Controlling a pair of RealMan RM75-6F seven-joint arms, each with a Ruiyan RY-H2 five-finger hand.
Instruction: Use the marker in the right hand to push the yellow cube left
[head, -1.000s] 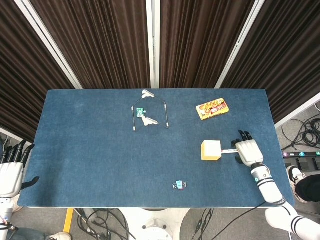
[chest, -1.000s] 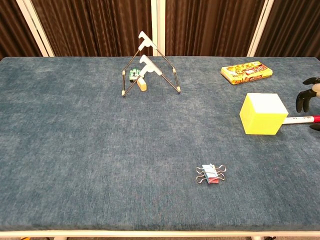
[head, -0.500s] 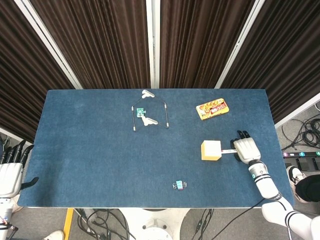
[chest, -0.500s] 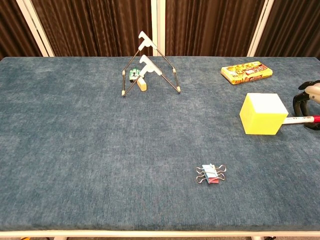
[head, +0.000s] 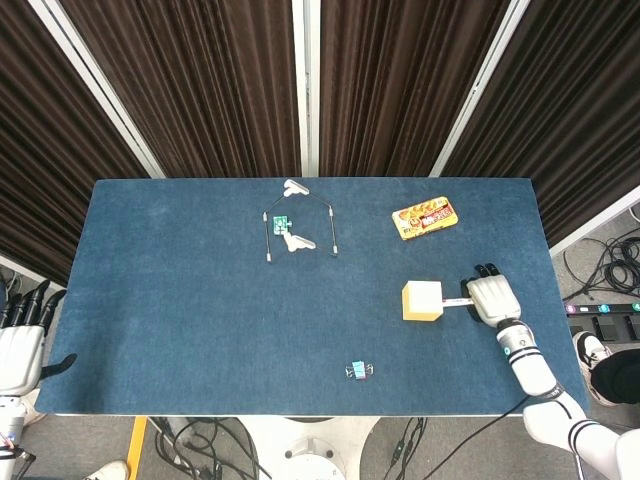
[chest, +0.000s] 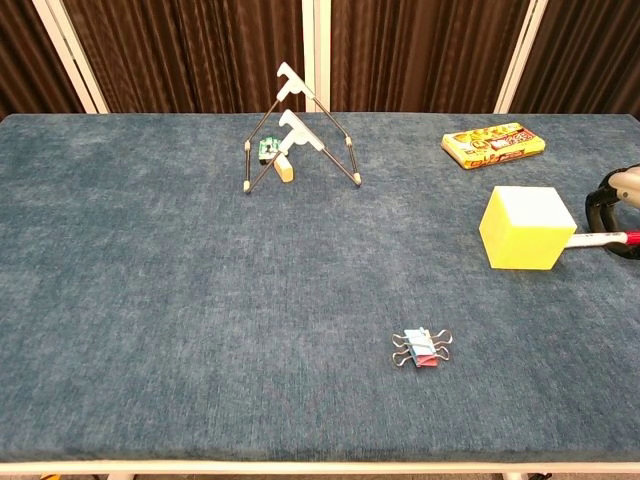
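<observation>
Right hand (head: 494, 299) grasping slim marker (chest: 598, 239), tip against glossy yellow cube (chest: 525, 229), felt table (head: 180, 300)

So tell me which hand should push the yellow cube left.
Right. The right hand holds the marker, whose tip reaches the yellow cube. The left hand sits off the table's far left edge, holding nothing.

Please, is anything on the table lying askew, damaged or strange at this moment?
Nothing looks damaged or spilled. The snack box lies slightly askew to the table edge. The yellow cube sits flat, with the marker in the right hand reaching its right side.
</observation>
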